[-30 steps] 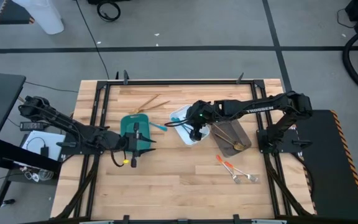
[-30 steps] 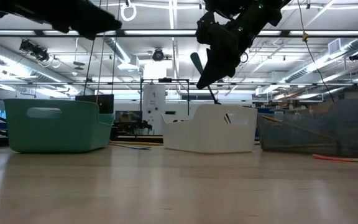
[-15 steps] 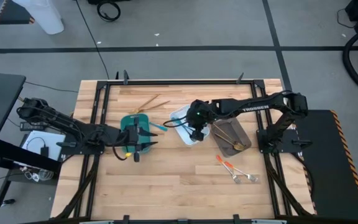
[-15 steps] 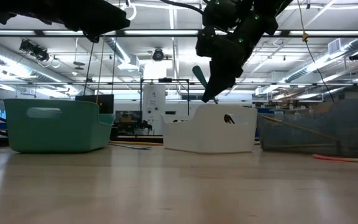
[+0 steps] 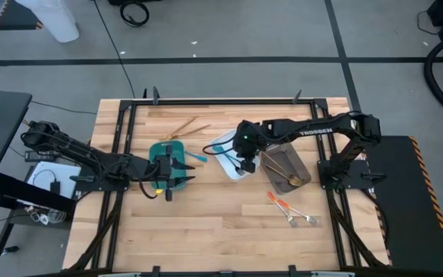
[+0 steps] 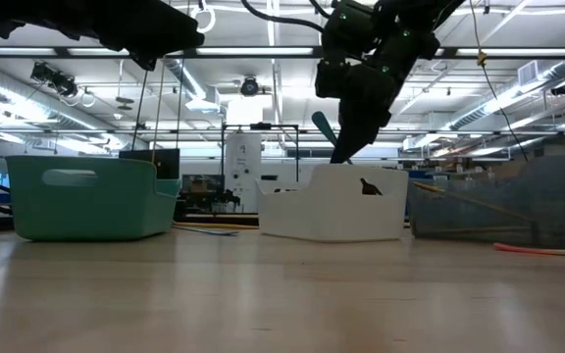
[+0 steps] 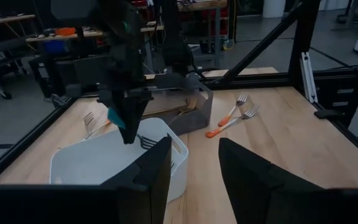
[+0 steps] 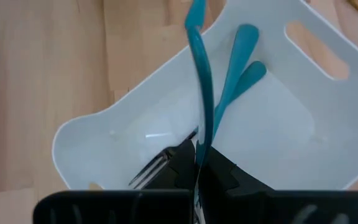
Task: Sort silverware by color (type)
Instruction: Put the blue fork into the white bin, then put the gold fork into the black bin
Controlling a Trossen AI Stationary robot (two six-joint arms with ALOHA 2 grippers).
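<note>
My right gripper hangs over the white tray, shut on a blue-handled fork. The fork's tines point down into the tray. Two more blue handles lie in the white tray, leaning on its far wall. My left gripper stands open above the teal tray and holds nothing. Two orange-handled forks lie on the table near the front right. Gold pieces lie behind the teal tray, and others lie in the grey-brown tray. One blue piece lies between the teal and white trays. My right gripper pinches the fork between its two fingers, at the lower end of the blue handle, just above the tines. The fingers slant down from the table's right. The handle sticks up past them and the tines hang inside the white tray.
The three trays stand in a row across the middle of the table: teal, white, then grey-brown. Bare wood lies toward the near edge. A black frame rail runs along the far edge.
My right gripper has come down toward the white tray and tipped more steeply downward, still shut on the fork. The tines have sunk below the tray's rim.
</note>
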